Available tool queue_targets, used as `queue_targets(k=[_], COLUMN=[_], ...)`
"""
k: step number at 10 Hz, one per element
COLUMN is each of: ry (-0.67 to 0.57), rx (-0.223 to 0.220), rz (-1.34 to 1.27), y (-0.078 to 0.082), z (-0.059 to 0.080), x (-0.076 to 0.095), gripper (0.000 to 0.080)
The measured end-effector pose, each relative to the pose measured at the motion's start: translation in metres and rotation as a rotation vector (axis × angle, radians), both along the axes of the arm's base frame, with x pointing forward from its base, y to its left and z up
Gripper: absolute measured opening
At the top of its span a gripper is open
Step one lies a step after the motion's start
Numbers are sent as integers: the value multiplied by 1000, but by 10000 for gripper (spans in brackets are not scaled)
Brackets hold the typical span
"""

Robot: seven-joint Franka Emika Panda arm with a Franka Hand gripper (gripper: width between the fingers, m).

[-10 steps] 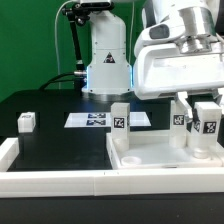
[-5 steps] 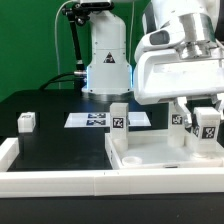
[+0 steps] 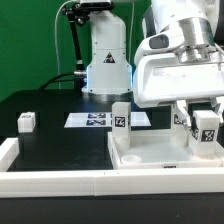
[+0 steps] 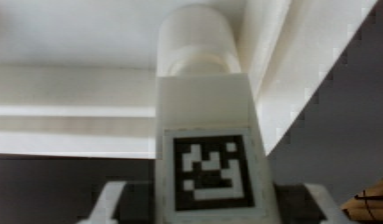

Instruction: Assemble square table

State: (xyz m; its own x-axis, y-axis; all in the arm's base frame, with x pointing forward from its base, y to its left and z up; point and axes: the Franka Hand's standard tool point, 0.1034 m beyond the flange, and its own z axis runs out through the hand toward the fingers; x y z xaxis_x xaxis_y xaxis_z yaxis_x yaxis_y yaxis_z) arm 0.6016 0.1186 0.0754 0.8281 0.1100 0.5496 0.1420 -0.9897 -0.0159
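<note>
The white square tabletop slab [image 3: 160, 155] lies rimmed face up on the black surface at the exterior view's right. A tagged post [image 3: 120, 120] stands upright at its back left corner. My gripper [image 3: 207, 130] is shut on another tagged post [image 3: 208, 128], held upright over the slab's right side, base near the recess. A third post [image 3: 181, 119] stands just behind it. In the wrist view the held post [image 4: 209, 130] fills the middle between my fingers [image 4: 117, 200], its tag facing the camera. A small tagged post [image 3: 27, 121] lies at the exterior view's left.
The marker board [image 3: 100, 119] lies flat at the back middle. A long white rail [image 3: 50, 180] edges the black surface along the front and left. The robot base [image 3: 107, 60] stands behind.
The gripper with the held post has moved slightly lower over the slab. The slab and its standing posts have also shifted slightly right.
</note>
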Motion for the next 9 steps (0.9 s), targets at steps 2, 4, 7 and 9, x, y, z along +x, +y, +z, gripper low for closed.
queue_targets(k=[2, 4, 7, 9], ry=[2, 2, 2, 12], rx=[0, 0, 0, 2], rz=[0, 0, 0, -1], y=[0, 0, 0, 0], z=[0, 0, 0, 1], x=[0, 0, 0, -1], gripper=[291, 517, 641, 648])
